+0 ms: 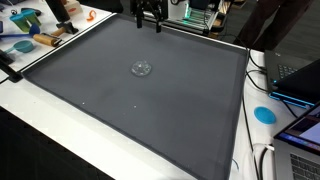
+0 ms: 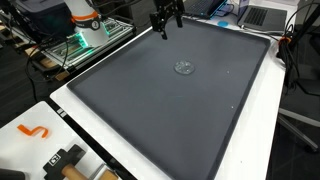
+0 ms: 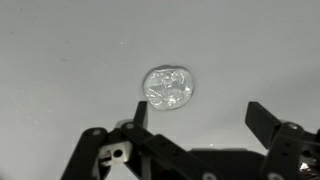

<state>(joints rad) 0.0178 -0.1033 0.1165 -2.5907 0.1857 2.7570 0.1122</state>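
- Any print on the clutter along the frame edges was too small to read.
- The gripper (image 1: pixel 150 20) hung at the top centre in both exterior views, above the upper edge of the dark mat (image 1: pixel 120 115).
- Its jaws stood wide apart, holding nothing and touching nothing.
- A small clear crumpled piece (image 1: pixel 142 68) lay alone on the mat, a little above mid-frame and well apart from the gripper.
- In the wrist view it sat at the centre, just above the left fingertip (image 3: pixel 140 108).
- In an exterior view, a blue disc (image 1: pixel 264 114) rested at the right on the white table (image 1: pixel 45 135).
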